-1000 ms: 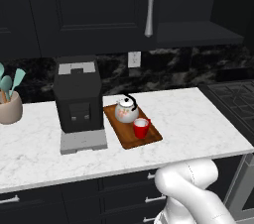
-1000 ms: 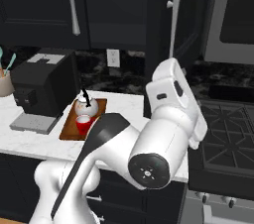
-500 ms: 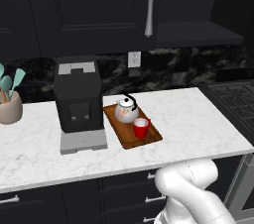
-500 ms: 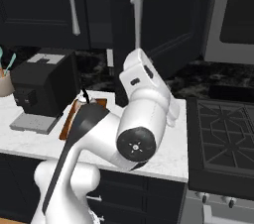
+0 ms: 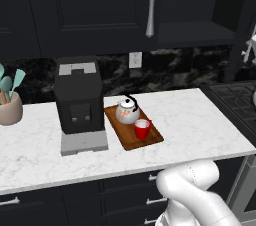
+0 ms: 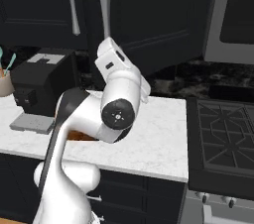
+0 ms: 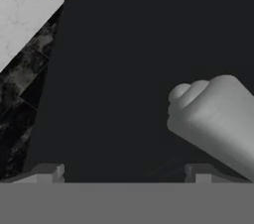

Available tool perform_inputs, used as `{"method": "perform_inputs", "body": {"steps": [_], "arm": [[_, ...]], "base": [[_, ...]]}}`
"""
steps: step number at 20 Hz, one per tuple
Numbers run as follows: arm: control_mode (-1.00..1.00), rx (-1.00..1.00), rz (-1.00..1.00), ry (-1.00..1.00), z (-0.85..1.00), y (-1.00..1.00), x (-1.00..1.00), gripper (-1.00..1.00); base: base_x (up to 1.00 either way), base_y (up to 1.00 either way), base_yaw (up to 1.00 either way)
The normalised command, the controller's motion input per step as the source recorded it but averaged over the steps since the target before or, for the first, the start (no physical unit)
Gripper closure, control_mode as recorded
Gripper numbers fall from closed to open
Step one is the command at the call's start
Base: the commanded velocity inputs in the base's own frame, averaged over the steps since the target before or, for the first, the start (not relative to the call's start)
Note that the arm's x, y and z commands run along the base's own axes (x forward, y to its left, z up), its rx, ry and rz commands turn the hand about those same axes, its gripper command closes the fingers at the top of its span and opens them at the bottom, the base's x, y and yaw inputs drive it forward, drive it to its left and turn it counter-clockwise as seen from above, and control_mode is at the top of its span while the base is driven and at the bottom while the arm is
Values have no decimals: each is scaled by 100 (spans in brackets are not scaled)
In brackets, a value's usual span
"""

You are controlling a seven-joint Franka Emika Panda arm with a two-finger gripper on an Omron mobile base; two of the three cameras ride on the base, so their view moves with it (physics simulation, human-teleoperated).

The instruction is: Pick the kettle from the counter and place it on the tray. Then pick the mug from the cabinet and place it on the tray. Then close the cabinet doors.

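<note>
Door handle (image 7: pixel 218 114) just beside end effector (image 7: pixel 124 171), fingers apart

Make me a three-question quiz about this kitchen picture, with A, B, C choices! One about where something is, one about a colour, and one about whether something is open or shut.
1. Where is the kettle?
A. on the tray
B. on the stove
C. in the cabinet

2. What colour is the mug?
A. blue
B. red
C. green

3. How is the cabinet on its right side?
A. closed
B. missing
C. open

Answers:
1. A, it stands on the brown tray beside the mug.
2. B, bright red outside.
3. C, the bare shelf shows in the left base view.
</note>
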Motion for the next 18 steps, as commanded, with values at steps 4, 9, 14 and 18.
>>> {"method": "perform_inputs", "body": {"steps": [4, 9, 14, 18], "arm": [[-100, 0, 4, 10, -7, 61, 99, -100], [-100, 2, 1, 9, -6, 47, 100, -100], [-100, 5, 0, 16, -12, 39, 100, -100], [-100, 8, 0, 15, -16, 35, 100, -100]], "base": [[0, 0, 0], [0, 0, 0], [0, 0, 0], [0, 0, 0]]}}
